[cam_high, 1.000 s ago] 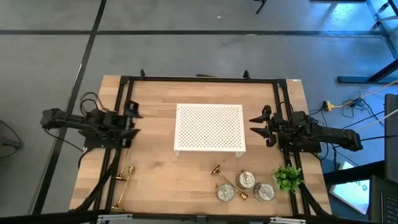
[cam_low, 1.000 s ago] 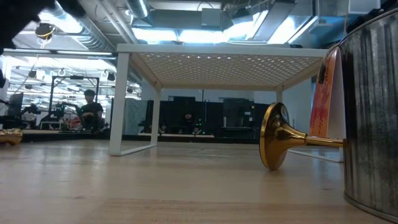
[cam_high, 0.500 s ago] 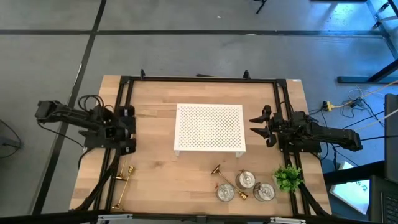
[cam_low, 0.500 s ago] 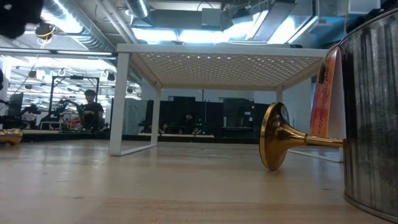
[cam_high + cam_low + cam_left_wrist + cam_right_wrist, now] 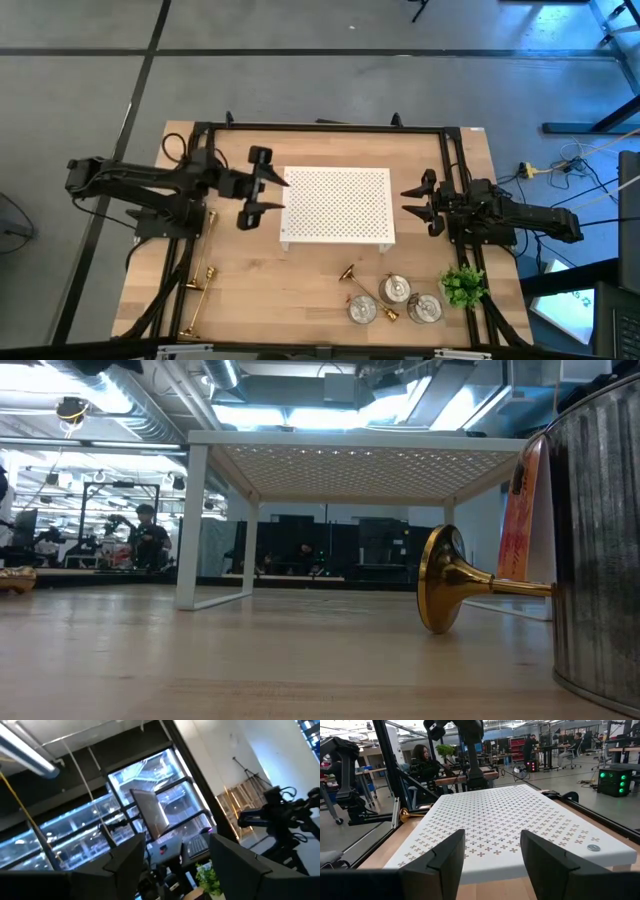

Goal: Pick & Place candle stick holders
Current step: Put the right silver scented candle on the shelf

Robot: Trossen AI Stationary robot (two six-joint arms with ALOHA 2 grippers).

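Observation:
Two gold candlesticks (image 5: 197, 295) lie on their sides at the table's near left. A third gold candlestick (image 5: 349, 274) lies near the middle front, and the low view shows it with its flared base up close (image 5: 447, 592). Three squat silver holders (image 5: 397, 291) stand close together at the near right; one fills the low view's right edge (image 5: 600, 540). My left gripper (image 5: 272, 188) is open in the air at the white stand's left edge. My right gripper (image 5: 408, 201) is open at the stand's right edge (image 5: 492, 855). Neither touches anything.
The white perforated stand (image 5: 337, 205) stands on its legs at the table's middle (image 5: 505, 820). A small green plant (image 5: 463, 285) stands at the near right, beside the silver holders. A black frame (image 5: 320, 128) runs around the table. People sit in the room beyond.
My left gripper has swung from the table's left edge toward the right, out to the white stand's left edge, and now looks upward into the room. The right arm and all the holders have stayed still.

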